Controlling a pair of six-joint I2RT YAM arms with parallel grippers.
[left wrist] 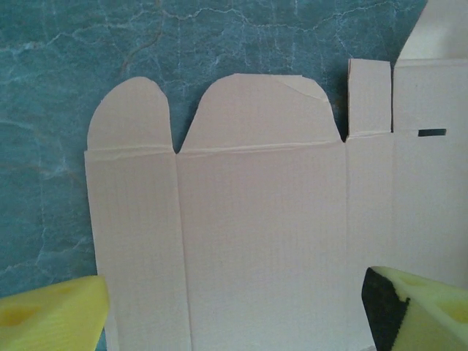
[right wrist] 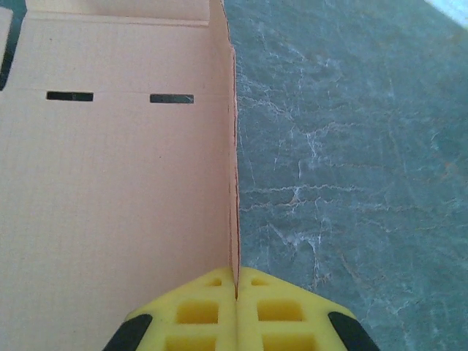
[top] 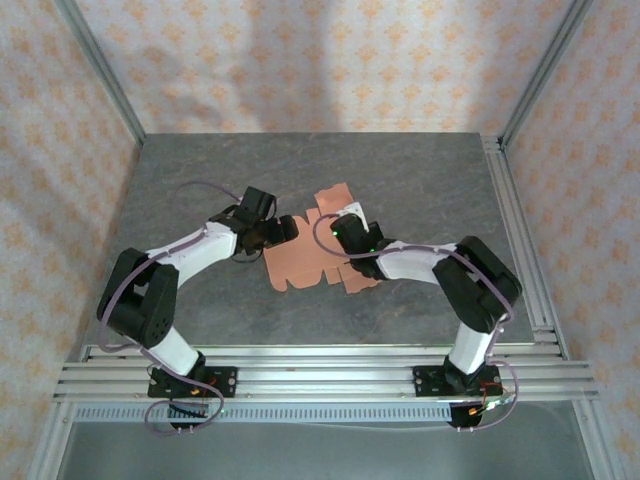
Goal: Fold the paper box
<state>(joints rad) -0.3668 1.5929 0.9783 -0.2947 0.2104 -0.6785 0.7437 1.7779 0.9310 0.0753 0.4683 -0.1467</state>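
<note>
Folding is barely begun: paper box (top: 310, 262) lies as a mostly flat sheet mid-table (top: 200, 170), your right gripper (right wrist: 235, 292) pinches a panel edge, your left gripper (left wrist: 234, 301) hangs wide and empty over the flaps, so next you probably need to take a flap.

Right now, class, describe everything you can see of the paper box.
The paper box is a salmon-orange thin cardboard die-cut sheet lying mostly flat on the grey table. It has rounded flaps, a square tab and narrow slots. One side panel stands upright, pinched between the right fingers; the left fingers stand open over the flat part of the sheet.
</note>
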